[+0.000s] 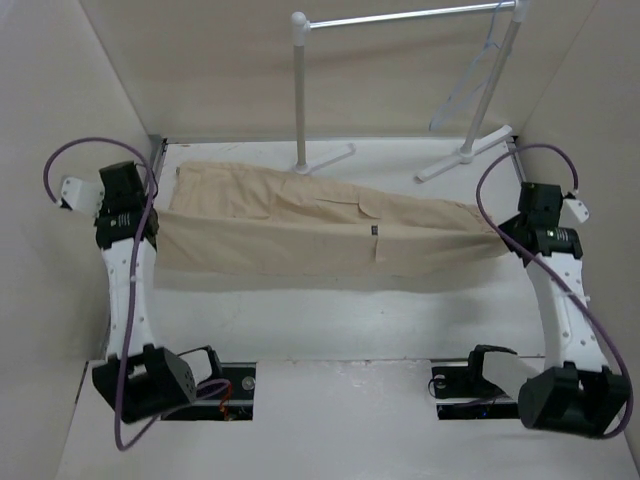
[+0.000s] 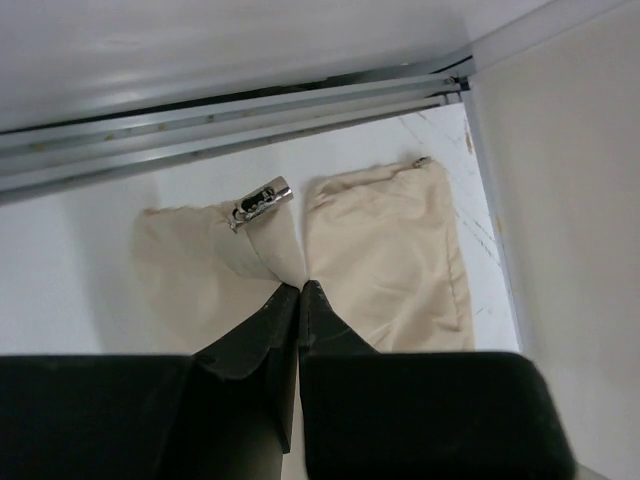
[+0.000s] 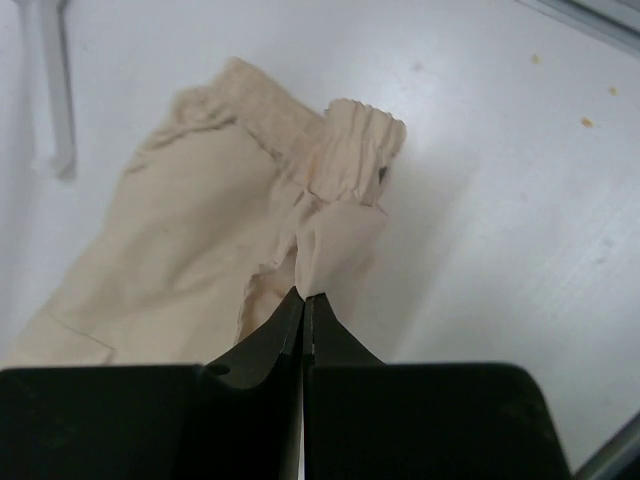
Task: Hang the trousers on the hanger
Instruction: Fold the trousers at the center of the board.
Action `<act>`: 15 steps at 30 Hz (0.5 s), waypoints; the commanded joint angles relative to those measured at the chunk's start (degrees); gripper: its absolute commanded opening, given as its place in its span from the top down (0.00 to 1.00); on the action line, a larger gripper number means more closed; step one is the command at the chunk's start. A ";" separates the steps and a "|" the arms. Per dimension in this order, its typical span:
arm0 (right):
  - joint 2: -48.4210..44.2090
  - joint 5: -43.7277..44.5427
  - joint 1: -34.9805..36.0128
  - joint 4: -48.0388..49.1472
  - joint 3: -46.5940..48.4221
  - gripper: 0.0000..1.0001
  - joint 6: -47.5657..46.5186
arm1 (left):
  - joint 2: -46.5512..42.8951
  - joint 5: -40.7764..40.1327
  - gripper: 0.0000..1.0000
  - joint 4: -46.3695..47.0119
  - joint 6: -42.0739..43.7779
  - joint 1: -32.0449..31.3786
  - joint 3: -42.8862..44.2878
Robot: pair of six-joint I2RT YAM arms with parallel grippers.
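The beige trousers (image 1: pixel 320 225) are stretched sideways across the back of the table, held between both arms. My left gripper (image 1: pixel 153 222) is shut on the leg end. In the left wrist view its fingertips (image 2: pixel 301 287) pinch the cloth (image 2: pixel 385 260) just below a small metal clasp (image 2: pixel 262 199). My right gripper (image 1: pixel 503 238) is shut on the waist end. In the right wrist view its tips (image 3: pixel 304 293) grip a fold of the trousers (image 3: pixel 200 220) below a gathered elastic waistband (image 3: pixel 362 128). The pale wire hanger (image 1: pixel 468 88) hangs from the rack rail at the back right.
A white rack stands behind the trousers, with a left post (image 1: pixel 299 95), a top rail (image 1: pixel 400 17) and feet (image 1: pixel 462 158) on the table. One rack foot (image 3: pixel 52 95) appears in the right wrist view. Beige walls close in on both sides, and a metal channel (image 2: pixel 230 115) runs by the left gripper.
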 commanded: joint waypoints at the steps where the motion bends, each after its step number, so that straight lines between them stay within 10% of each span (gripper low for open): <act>1: 8.74 2.22 0.23 6.63 6.80 0.97 -2.72 | 10.68 -6.05 1.00 6.02 4.26 -2.39 8.48; 15: 50.60 -4.73 -0.12 7.70 40.63 0.96 -2.81 | 64.03 -8.60 1.00 9.45 16.64 -9.78 65.41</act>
